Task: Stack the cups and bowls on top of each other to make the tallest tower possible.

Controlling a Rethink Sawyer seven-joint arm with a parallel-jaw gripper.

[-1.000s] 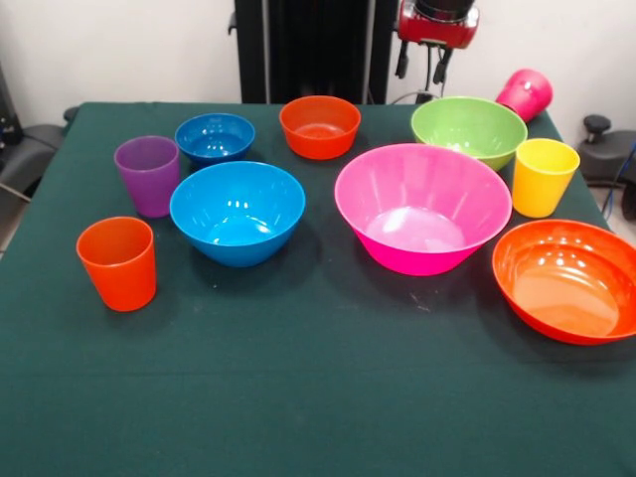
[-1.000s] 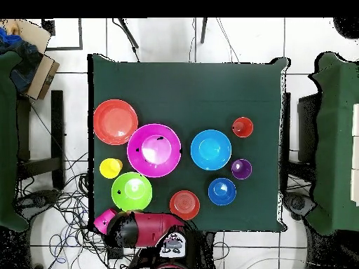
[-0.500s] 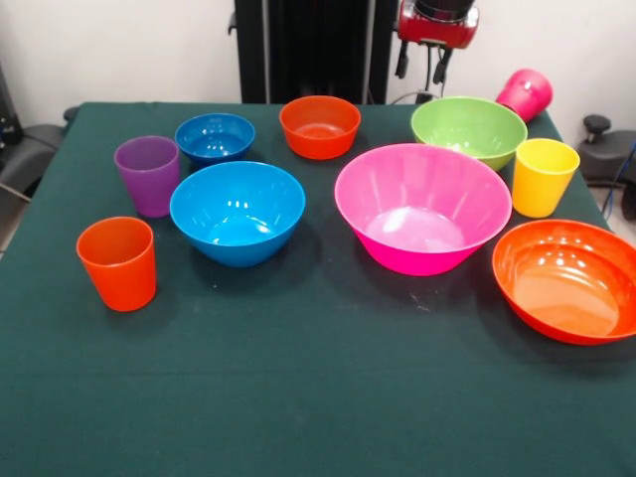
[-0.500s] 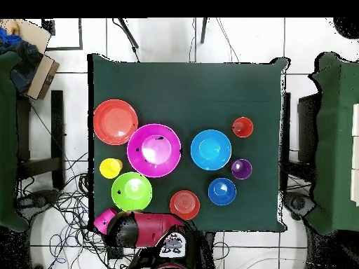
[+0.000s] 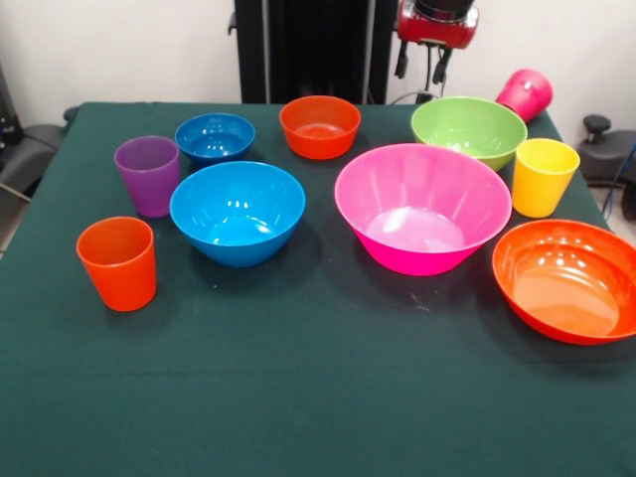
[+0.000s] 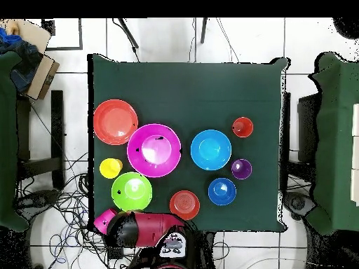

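- Nothing stacked yet, every piece apart on the green bench (image 5: pixel 298 397); I judge this the start, picking a base.
- Front view, left to right: orange cup (image 5: pixel 118 262) upright, mouth up, nearest the left edge; purple cup (image 5: pixel 148 175) upright just behind it.
- Small blue bowl (image 5: pixel 215 137) at the back, medium blue bowl (image 5: pixel 238 212) in front of it, both mouth up.
- Small orange bowl (image 5: pixel 320 126) at the back centre, mouth up.
- Very large pink bowl (image 5: pixel 422 208) at the middle, likely base; lime green bowl (image 5: pixel 469 130) behind it.
- Yellow cup (image 5: pixel 544 177) upright; magenta cup (image 5: pixel 525 94) tipped at the far right corner, long axis slanted, base up and to the right.
- Large orange bowl (image 5: pixel 568 279) at the right edge, mouth up.
- My arm (image 5: pixel 437 22) is drawn back at the top; my fingers: open.
- Next move calls for reaching out over a bowl.
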